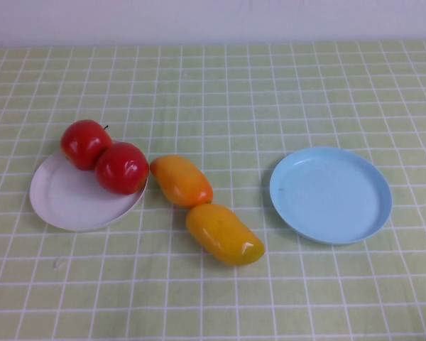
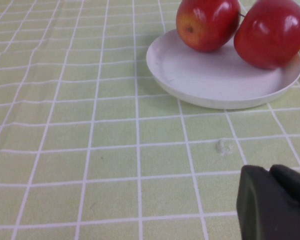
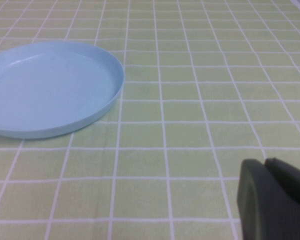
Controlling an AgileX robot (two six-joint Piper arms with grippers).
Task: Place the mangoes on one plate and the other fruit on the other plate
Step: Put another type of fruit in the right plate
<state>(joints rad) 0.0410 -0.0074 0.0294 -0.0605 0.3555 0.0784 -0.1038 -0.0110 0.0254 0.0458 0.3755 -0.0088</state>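
1. Two apples [image 1: 105,156] already sit on the white plate [image 1: 64,202]; two mangoes [image 1: 202,209] lie on the cloth, light blue plate [image 1: 331,195] empty.
2. I judge the mangoes glossy, slippery, rigid: grip across the middle.
3. Left gripper [image 2: 275,202] near the white plate, right gripper [image 3: 275,200] near the blue; both jaws shut, empty.

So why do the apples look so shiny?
High view: lamp glare puts pale spots on both apples and the nearer mango. Left wrist view: the same gleam; left claw a blurry dark corner. Right wrist view: right claw likewise, blue plate dull.
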